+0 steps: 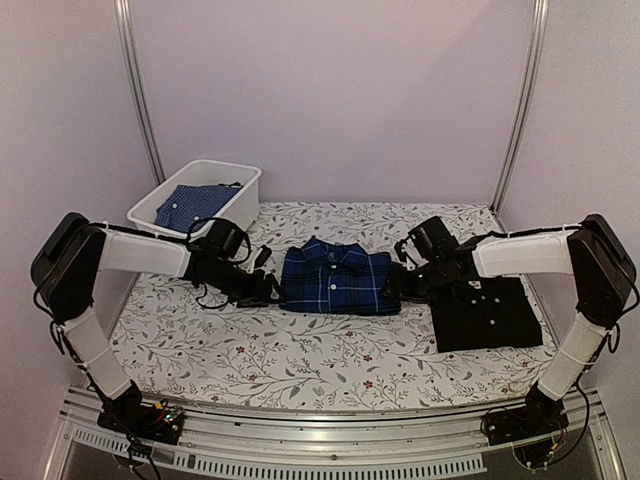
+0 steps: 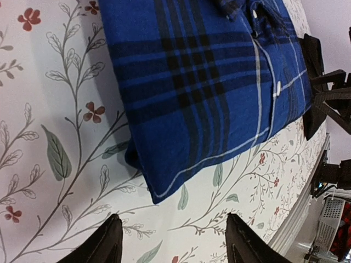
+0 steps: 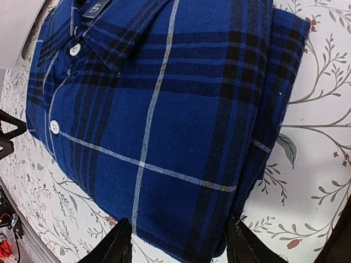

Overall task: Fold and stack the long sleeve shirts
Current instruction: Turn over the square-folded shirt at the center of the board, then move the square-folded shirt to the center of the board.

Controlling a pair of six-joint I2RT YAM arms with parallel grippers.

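A folded navy-and-blue plaid shirt [image 1: 335,278] lies at the middle of the table, collar toward the back. A folded black shirt [image 1: 488,312] lies to its right. My left gripper [image 1: 268,290] sits low at the plaid shirt's left edge. In the left wrist view it [image 2: 173,241] is open, with only tablecloth between the fingers and the shirt's corner [image 2: 159,186] just ahead. My right gripper [image 1: 392,285] is at the shirt's right edge. In the right wrist view its [image 3: 178,244] fingers stand apart on either side of the plaid shirt's [image 3: 164,109] near corner.
A white bin [image 1: 160,200] stands at the back left with another blue plaid garment [image 1: 195,203] inside. The floral tablecloth [image 1: 300,360] covers the table. Plain walls close in the back and both sides.
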